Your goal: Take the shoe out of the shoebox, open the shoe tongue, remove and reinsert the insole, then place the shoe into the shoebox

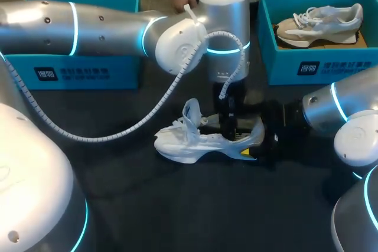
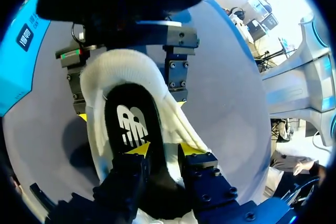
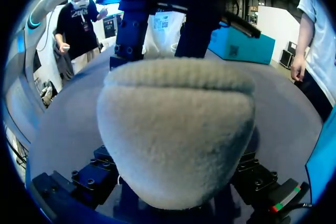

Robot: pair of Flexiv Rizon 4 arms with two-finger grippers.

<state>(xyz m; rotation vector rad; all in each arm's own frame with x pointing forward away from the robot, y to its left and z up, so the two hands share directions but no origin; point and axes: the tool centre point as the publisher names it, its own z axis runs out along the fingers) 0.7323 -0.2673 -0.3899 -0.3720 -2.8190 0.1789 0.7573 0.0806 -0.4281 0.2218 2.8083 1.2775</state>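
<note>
The shoe point(image 1: 189, 146) was found out of its box, lying on the table point(image 1: 177, 205) at the middle, toe to the left and heel point(image 3: 176, 140) to the right. The heel was clamped from both sides by the right gripper point(image 2: 131, 109), which was brought in from the right. The left gripper point(image 2: 164, 150) was set down from above into the mouth of the shoe, over the black insole point(image 2: 128, 124). Whether the insole was actually held by it could not be told.

The shoe was judged light. Its knitted upper was judged soft and likely to give under pressure, while the sole and the back of the heel were judged the firmer parts. The heel was therefore thought the soundest place for a steadying hold. The insole was judged thin and bendable, best pinched at its heel edge and peeled up rather than dragged. The tongue, seen standing up at the left part of the shoe, was thought liable to snag.

Two teal boxes were set along the far side. In the right box point(image 1: 319, 66) a second shoe point(image 1: 319, 25), beige and white, was laid on its side. The inside of the left box point(image 1: 82, 66) was mostly hidden by the left arm, so its contents could not be told.
</note>
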